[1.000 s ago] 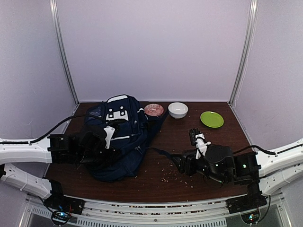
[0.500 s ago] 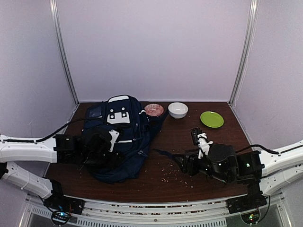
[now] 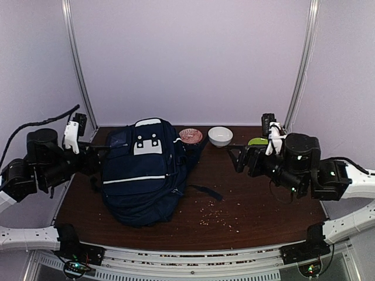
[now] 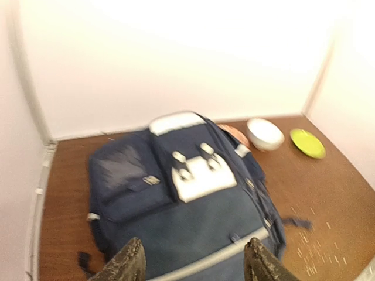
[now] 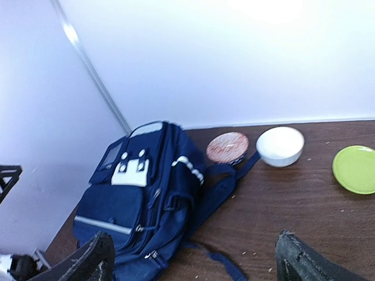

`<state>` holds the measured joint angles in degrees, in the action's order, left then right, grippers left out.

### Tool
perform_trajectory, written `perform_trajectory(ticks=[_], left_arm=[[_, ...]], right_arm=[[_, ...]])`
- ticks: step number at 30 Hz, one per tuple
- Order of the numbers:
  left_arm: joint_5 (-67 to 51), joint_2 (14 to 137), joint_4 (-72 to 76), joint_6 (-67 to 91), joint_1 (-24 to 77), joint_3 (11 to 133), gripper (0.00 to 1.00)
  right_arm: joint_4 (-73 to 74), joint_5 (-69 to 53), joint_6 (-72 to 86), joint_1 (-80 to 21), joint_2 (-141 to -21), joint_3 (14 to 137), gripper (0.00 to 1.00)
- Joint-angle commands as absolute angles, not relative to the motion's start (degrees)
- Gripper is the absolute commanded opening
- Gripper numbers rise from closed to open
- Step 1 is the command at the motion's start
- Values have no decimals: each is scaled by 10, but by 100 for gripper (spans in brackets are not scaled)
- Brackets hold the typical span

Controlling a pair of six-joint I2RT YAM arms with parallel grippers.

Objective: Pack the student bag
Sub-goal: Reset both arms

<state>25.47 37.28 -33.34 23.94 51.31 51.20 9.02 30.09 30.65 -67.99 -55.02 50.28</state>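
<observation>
The student bag (image 3: 143, 172) lies flat on the brown table, left of centre. It is navy with a white buckle patch and a pale stripe, and its dark strap (image 3: 205, 190) trails off to the right. My left gripper (image 3: 94, 159) hangs raised just off the bag's left side, open and empty. From the left wrist the bag (image 4: 193, 211) fills the view beyond the left gripper (image 4: 194, 260). My right gripper (image 3: 239, 158) is lifted to the right of the bag, open, holding nothing. The right wrist view shows the bag (image 5: 146, 193) at the left, beyond the spread right gripper (image 5: 196, 254).
A reddish patterned bowl (image 3: 190, 136) and a white bowl (image 3: 220, 136) stand at the back beside the bag's top. A green plate (image 3: 256, 141) sits behind my right gripper, partly hidden. Crumbs (image 3: 214, 215) are scattered on the table to the right of the bag's lower end.
Both arms rose and pulled back from the bag, left to the left, right to the right. The left gripper opened and let go of the bag; the right opened wider. The bag settled flatter.
</observation>
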Motion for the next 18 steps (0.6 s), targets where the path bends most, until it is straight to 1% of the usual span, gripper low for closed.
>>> perform_trajectory(ticks=[1, 2, 4, 6, 9, 12, 15, 18], left_arm=[[205, 388, -286, 204, 370, 536, 98], [166, 397, -278, 215, 342, 532, 98], [106, 418, -258, 246, 253, 512, 98], [89, 428, -233, 286, 207, 484, 98], [91, 403, -193, 298, 201, 446, 98], [89, 361, -181, 283, 201, 426, 98], [142, 344, -215, 282, 201, 427, 98], [217, 362, -282, 314, 201, 440, 98]], right_arm=[[154, 368, 286, -610, -507, 525, 96], [166, 376, 287, -591, -496, 524, 96], [185, 408, 284, -543, -466, 511, 97], [213, 422, 287, -499, -434, 485, 97], [241, 406, 285, -456, -382, 452, 98], [223, 419, 281, -455, -328, 408, 98], [212, 470, 310, -455, -300, 382, 100], [215, 508, 332, -454, -302, 375, 99]])
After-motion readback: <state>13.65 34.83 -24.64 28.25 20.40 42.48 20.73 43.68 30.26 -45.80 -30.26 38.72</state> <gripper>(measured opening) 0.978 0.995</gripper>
